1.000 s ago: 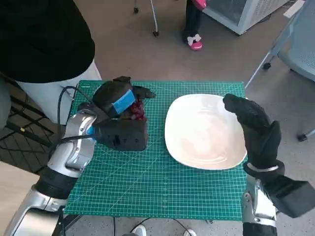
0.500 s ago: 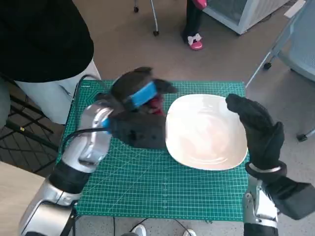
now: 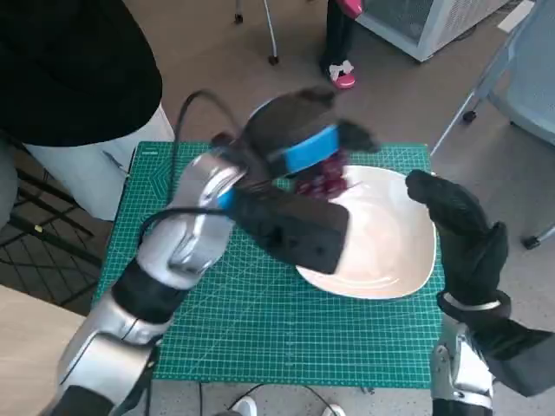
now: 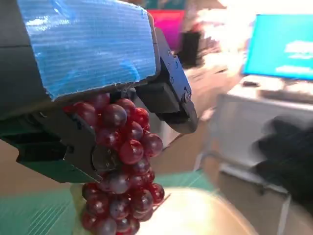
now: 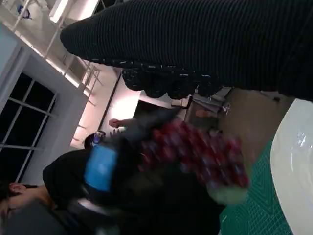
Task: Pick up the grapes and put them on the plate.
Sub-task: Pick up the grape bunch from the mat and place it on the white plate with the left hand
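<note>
Red grapes hang in the left hand over the plate; right hand open.

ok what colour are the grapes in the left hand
Dark red grapes, gripped by the left hand; clearest in the left wrist view.

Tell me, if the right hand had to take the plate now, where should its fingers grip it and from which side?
Grip the plate at its near right rim, coming in from the right. The right hand already hovers open at that edge, and the rim there is bare. The left hand holds the grapes above the plate's far left part, so that side is probably blocked.
</note>
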